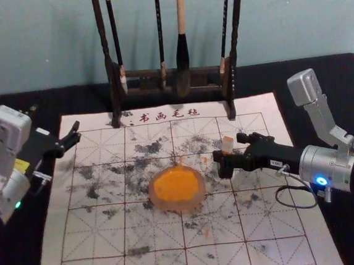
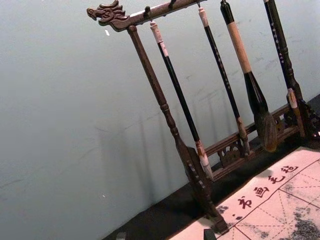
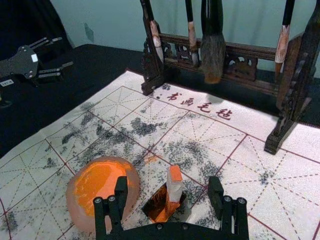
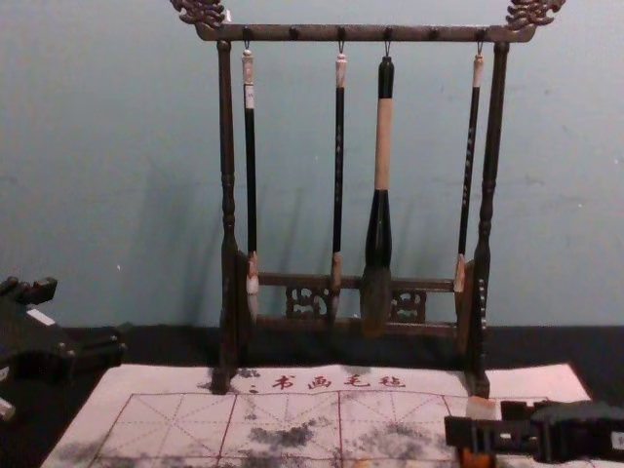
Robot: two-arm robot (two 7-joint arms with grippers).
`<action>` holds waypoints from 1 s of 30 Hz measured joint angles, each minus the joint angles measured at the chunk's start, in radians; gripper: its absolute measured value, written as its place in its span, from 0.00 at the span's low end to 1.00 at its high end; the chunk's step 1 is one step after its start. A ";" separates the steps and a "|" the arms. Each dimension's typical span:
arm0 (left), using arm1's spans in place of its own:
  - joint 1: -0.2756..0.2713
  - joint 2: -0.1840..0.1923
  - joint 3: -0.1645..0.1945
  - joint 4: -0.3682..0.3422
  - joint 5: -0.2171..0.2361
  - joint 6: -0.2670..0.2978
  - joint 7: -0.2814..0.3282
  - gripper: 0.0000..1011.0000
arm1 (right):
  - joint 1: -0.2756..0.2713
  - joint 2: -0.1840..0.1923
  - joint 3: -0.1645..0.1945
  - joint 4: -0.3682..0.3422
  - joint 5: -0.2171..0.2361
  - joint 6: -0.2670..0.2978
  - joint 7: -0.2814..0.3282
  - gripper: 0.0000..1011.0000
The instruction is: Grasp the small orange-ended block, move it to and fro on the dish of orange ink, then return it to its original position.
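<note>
My right gripper [image 1: 228, 149] is over the right part of the felt mat, around the small block [image 1: 227, 143]. In the right wrist view the pale block [image 3: 175, 189], its top end orange, stands upright on a small dark, orange-stained holder [image 3: 159, 201]. The right gripper [image 3: 168, 187] is open there, a jaw on either side with gaps to the block. The round dish [image 1: 177, 187] of orange ink lies left of the gripper in the head view. My left gripper [image 1: 56, 122] is parked open at the mat's far left, its fingertips at the lower edge of the left wrist view [image 2: 165, 235].
A dark wooden rack [image 1: 141, 75] with several hanging brushes stands at the mat's back edge. The stained, gridded mat [image 1: 99, 238] covers the middle of the black table [image 1: 25, 245]. A cable [image 1: 282, 202] loops beside the right wrist.
</note>
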 joint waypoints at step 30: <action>0.000 0.000 0.000 0.000 0.000 0.000 0.000 0.99 | -0.002 0.000 0.002 -0.001 0.002 0.001 -0.002 0.43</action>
